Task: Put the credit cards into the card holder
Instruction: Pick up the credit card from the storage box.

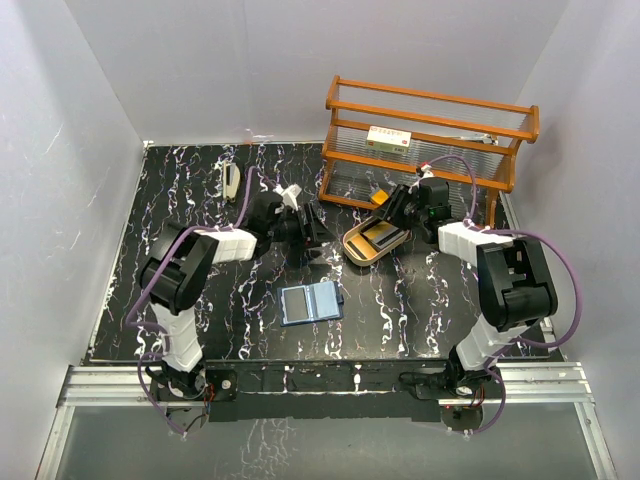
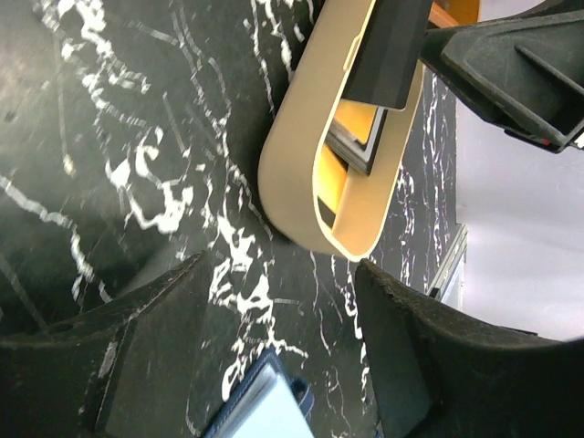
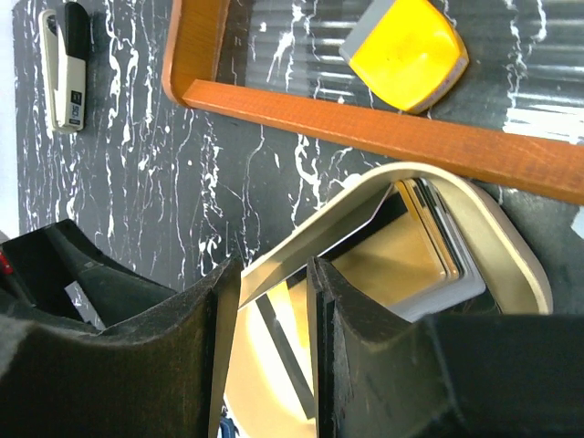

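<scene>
jaws of the right gripper (image 3: 274, 292) hang part open over the tray (image 3: 516, 274); left gripper (image 2: 278, 310) gapes empty, card holder (image 2: 265, 406) on the table below, tray ahead.

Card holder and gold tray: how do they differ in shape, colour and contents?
The card holder is blue and rectangular; the tray is gold and oval. The card holder lies open and flat; the tray has a raised wall and holds cards. Both rest on the black marbled table.
</scene>
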### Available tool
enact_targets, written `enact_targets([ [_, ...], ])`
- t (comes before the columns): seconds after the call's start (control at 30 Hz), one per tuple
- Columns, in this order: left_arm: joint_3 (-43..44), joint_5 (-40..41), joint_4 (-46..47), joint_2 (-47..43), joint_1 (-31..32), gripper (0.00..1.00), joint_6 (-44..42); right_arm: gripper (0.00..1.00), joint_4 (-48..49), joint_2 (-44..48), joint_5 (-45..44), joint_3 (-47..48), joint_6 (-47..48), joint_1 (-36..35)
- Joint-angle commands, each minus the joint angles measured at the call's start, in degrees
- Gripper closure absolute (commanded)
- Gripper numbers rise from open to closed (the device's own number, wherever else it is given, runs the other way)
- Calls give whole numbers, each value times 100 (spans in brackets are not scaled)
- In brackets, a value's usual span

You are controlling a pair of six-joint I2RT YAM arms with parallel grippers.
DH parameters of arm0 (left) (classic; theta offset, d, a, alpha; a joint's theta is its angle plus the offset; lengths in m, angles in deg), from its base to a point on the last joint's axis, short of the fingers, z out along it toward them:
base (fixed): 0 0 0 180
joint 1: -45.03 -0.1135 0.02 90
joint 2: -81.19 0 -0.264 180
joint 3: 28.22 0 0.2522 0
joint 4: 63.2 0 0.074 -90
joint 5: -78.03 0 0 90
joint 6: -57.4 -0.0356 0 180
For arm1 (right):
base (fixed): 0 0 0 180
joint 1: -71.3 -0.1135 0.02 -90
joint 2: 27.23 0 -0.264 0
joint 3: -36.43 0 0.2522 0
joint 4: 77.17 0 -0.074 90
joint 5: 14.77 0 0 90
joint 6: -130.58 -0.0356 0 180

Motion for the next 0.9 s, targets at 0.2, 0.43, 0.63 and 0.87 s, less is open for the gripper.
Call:
enact_targets([
  [0.2,905,-285,748,819,228,39,222,66,364,-232,-27,388,-158,-18],
  [0.43,1105,-419,840,1117,303,41,299,65,194,-230,-280,357,-454,-22],
  [0.63,1178,-533,960,1280,419,43,412,75,-236,-346,-475,577,-602,-19],
  [0.87,1153,-547,1063,1281,542,44,459,82,-820,-247,-960,747,-760,-18],
])
